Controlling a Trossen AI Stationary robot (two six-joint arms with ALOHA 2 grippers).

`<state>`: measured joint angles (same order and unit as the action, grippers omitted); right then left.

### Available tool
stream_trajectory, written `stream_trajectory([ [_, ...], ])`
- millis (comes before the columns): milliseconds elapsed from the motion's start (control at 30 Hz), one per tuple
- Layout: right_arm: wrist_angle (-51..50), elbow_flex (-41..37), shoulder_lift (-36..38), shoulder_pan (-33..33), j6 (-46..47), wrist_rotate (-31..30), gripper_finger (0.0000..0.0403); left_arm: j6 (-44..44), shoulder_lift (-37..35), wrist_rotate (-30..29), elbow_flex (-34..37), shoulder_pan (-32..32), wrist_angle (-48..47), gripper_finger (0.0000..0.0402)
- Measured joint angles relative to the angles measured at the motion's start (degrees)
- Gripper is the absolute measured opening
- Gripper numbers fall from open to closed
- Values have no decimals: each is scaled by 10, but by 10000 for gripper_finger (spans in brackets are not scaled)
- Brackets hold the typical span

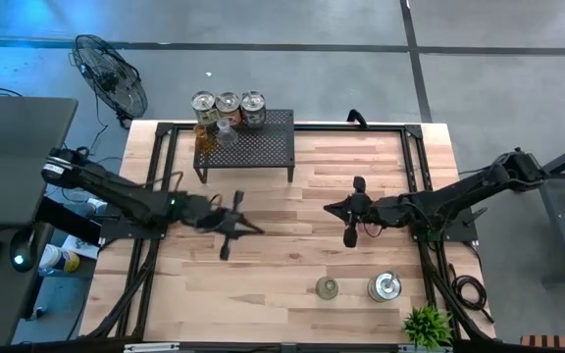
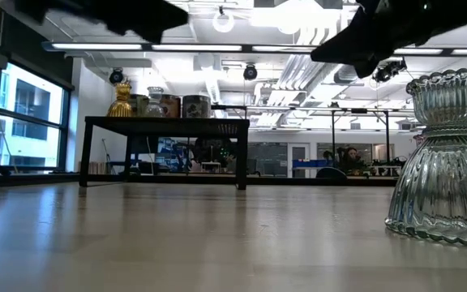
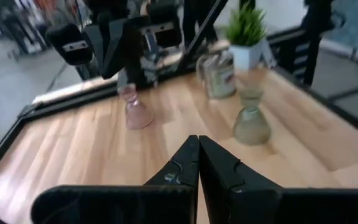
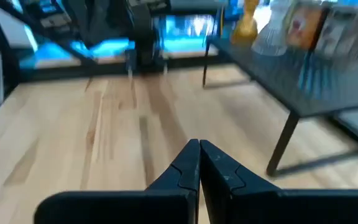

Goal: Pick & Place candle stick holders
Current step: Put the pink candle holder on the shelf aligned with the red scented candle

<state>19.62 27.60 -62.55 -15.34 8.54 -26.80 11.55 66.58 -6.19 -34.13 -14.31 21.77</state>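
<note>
Olive glass holder (image 3: 251, 122) stands well ahead of the empty, closed left pincer (image 3: 197, 163); right pincer (image 4: 199, 167) closed, empty

Both dark six-joint arms reach inward above the table, the left gripper (image 1: 230, 225) and the right gripper (image 1: 353, 209) well apart and facing each other, each with its two dark fingers (image 3: 199, 163) pressed together, tip against tip, holding nothing.

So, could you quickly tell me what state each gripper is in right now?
Left gripper: shut, holding nothing, above the table's middle.
Right gripper: shut, holding nothing, above the table's middle right.
</note>
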Motion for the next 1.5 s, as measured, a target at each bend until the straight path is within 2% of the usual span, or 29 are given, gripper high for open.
stream_trajectory([
  [67,-85,31,0,-12,46,-17,0,-8,-1,-22,49,-26,79,3],
  [133,-214,71,0,-25,127,-36,0,-22,-1,-50,84,-49,136,3],
  [333,-618,191,0,-74,405,-37,1,-53,-1,-116,129,-98,159,3],
  [433,-739,222,0,-105,511,-15,11,-58,-1,-138,132,-114,155,3],
  [533,-813,231,0,-133,584,1,39,-57,-1,-155,132,-125,154,3],
  [700,-881,231,-19,-142,624,5,92,-54,-1,-168,132,-123,153,3],
  [867,-876,231,-56,-122,568,2,119,-55,-1,-174,132,-123,145,3],
  [1100,-856,231,-107,-81,480,16,118,-59,-1,-174,132,-123,136,3],
  [1500,-854,228,-146,-35,463,63,108,-73,-1,-176,132,-123,123,3],
])
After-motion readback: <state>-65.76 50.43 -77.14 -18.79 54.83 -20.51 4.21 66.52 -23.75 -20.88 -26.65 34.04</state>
